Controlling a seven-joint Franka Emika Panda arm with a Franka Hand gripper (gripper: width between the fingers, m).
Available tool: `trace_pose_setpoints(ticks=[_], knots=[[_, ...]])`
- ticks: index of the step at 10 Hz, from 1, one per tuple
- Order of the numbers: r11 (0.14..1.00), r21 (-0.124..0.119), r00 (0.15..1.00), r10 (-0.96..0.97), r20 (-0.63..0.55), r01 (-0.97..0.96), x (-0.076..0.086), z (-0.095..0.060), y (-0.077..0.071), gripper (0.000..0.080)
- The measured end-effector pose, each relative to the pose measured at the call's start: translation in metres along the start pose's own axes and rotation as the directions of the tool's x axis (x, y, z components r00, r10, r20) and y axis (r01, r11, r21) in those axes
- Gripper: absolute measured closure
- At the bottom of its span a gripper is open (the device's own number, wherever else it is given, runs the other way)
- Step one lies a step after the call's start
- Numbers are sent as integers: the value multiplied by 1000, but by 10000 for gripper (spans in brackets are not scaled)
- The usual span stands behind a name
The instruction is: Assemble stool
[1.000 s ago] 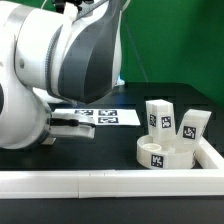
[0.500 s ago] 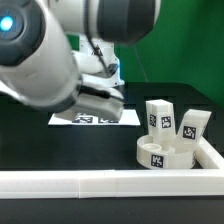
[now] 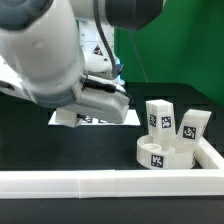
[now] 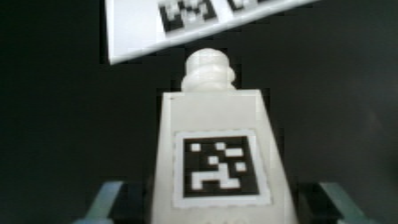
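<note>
In the wrist view a white stool leg (image 4: pixel 217 130) with a black-and-white tag and a ribbed peg at its far end stands between my fingers. My gripper (image 4: pixel 226 205) is shut on it, above the black table. The gripper shows below the arm's bulk (image 3: pixel 60 60) in the exterior view. The round ring-rimmed seat (image 3: pixel 163 152) lies at the exterior view's right. Two more legs (image 3: pixel 158 114) (image 3: pixel 192 127) stand in it, one upright and one tilted.
The marker board (image 3: pixel 100 118) lies flat on the black table, partly covered by the arm, and shows beyond the held leg (image 4: pixel 178 25). A long white L-shaped rail (image 3: pixel 100 182) runs along the front and up the right side around the seat.
The arm has swung from the exterior view's left toward the middle and risen. It now covers more of the marker board. The seat and the two standing legs have not moved.
</note>
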State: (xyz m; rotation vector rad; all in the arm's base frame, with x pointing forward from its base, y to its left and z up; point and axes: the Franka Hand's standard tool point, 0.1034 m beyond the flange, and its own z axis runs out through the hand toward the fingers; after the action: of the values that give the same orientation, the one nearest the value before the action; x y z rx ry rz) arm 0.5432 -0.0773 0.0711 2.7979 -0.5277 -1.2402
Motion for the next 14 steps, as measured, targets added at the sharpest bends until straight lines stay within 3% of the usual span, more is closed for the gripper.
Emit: trace_pose_setpoints(ticks=[2, 4, 5, 6, 8, 10, 11, 12, 14], knots=[[999, 29, 993, 18, -113, -15, -17, -8, -13, 462], [998, 56, 970, 40, -240, -28, -30, -25, -36, 462], [996, 88, 935, 58, -349, -29, -38, -36, -49, 462], [995, 99, 919, 51, -391, -13, -42, -31, -50, 462], [993, 117, 865, 54, -498, 5, -33, -36, -57, 462], [984, 175, 768, 96, -633, 21, -39, -43, -70, 462], [982, 186, 737, 105, -668, 28, -46, -45, -77, 462], [980, 189, 668, 104, -737, 55, -45, -52, -87, 462], [977, 198, 584, 115, -804, 79, -41, -48, -92, 462]])
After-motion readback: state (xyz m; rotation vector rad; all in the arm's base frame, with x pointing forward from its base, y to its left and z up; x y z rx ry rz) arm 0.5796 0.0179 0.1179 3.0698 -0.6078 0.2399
